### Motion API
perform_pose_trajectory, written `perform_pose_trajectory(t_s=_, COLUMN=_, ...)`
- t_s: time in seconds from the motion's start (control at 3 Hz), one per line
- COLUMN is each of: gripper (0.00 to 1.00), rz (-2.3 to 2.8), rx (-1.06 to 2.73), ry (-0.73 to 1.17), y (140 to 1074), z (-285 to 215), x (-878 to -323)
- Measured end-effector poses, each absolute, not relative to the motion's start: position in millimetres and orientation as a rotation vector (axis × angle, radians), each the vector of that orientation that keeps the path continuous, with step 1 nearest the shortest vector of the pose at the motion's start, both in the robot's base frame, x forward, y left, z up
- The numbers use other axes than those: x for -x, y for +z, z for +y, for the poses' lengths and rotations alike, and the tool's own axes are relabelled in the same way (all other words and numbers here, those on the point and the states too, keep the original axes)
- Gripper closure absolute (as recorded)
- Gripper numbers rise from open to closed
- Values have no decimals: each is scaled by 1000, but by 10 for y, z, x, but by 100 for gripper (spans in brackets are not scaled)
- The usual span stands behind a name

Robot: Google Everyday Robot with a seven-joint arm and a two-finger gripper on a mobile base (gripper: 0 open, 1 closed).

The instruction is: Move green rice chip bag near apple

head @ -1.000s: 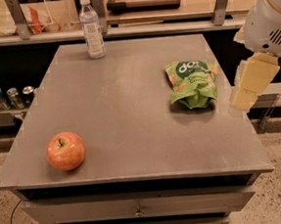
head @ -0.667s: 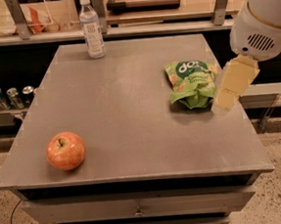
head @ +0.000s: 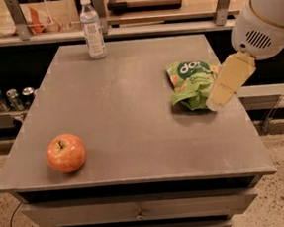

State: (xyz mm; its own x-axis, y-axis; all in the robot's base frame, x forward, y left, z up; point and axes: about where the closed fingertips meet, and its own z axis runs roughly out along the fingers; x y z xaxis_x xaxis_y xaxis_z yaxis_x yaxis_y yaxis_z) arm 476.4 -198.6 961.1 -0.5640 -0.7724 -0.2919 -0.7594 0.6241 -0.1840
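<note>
The end effector (head: 220, 96), state untellable, has slid left up to the green rice chip bag (head: 191, 82); the apple (head: 66, 152) waits lower left.

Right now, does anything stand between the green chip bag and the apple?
Nothing visible. Only bare table lies between the green rice chip bag and the apple; the water bottle stands far back. The gripper is at the bag's right edge.
</note>
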Motion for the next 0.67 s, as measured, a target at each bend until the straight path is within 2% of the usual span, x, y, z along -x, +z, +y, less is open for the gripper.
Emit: perform_pose_trajectory(t_s=0.67, gripper=0, rz=2562, rx=919, ry=16, y=9492, z=-1933, x=-5457)
